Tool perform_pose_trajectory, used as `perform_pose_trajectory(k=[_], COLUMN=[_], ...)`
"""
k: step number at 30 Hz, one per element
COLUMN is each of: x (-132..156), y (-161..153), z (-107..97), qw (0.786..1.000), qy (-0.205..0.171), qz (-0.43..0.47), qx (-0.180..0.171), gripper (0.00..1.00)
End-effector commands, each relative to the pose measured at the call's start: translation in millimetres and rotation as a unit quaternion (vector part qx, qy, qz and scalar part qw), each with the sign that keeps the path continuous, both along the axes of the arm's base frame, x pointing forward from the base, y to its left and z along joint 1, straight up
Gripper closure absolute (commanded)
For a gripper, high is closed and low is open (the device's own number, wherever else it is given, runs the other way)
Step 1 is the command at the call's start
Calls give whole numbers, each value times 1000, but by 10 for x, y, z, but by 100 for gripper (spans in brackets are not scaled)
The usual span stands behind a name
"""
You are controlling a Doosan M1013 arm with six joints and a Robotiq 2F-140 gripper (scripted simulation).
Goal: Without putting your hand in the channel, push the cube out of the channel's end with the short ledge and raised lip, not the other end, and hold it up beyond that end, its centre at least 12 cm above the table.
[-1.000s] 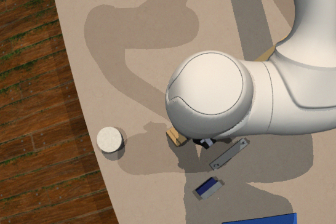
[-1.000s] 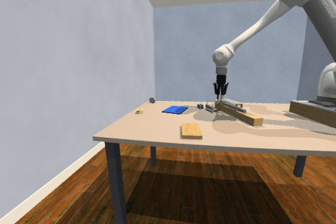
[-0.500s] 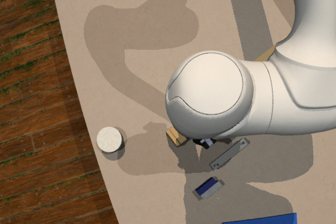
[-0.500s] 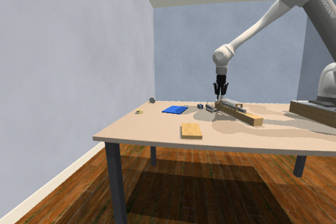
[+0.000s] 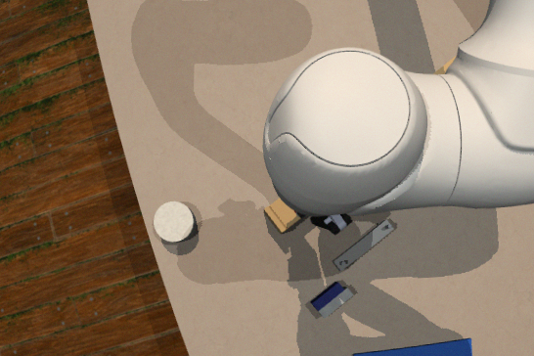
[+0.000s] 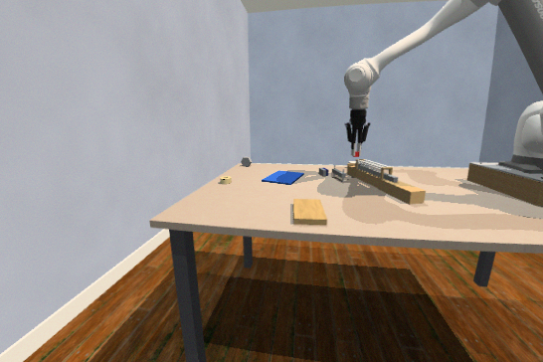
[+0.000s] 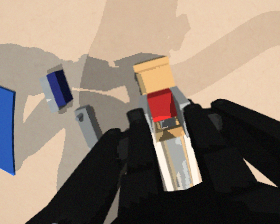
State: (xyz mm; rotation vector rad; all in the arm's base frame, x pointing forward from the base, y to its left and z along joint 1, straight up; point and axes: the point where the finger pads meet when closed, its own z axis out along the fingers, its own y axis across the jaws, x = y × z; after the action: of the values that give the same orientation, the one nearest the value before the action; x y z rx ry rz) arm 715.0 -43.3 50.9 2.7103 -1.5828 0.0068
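Observation:
The red cube [image 6: 356,154] [image 7: 162,105] is held between the fingertips of my gripper [image 6: 356,151] [image 7: 161,102], which is shut on it and points down. In the exterior view the cube hangs a little above the far end of the wooden channel [image 6: 398,190] [image 7: 179,167], clear of it. The short ledge with its raised lip [image 5: 283,215] [image 7: 158,79] shows just past the cube in the wrist view. Clear covering lies over the channel. In the top view the arm hides the cube, the fingertips and most of the channel.
A grey bar [image 5: 364,244] [image 6: 339,174] [image 7: 89,127] lies beside the ledge end, with a blue-and-grey block [image 5: 332,299] [image 7: 57,91] beyond it. Also on the table are a blue mat [image 5: 421,348] [image 6: 283,177], a white round piece [image 5: 174,221] and a wooden board [image 6: 309,210].

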Motion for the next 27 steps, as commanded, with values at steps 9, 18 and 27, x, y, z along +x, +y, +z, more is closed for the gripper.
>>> perform_pose_trajectory(k=[9,18,27], x=[-2,-2,-2], y=[1,1,1], z=[258,258,258], qw=[1000,1000,1000], qy=[0,0,0], qz=[0,0,0], qx=[0,0,0], gripper=[100,100,100])
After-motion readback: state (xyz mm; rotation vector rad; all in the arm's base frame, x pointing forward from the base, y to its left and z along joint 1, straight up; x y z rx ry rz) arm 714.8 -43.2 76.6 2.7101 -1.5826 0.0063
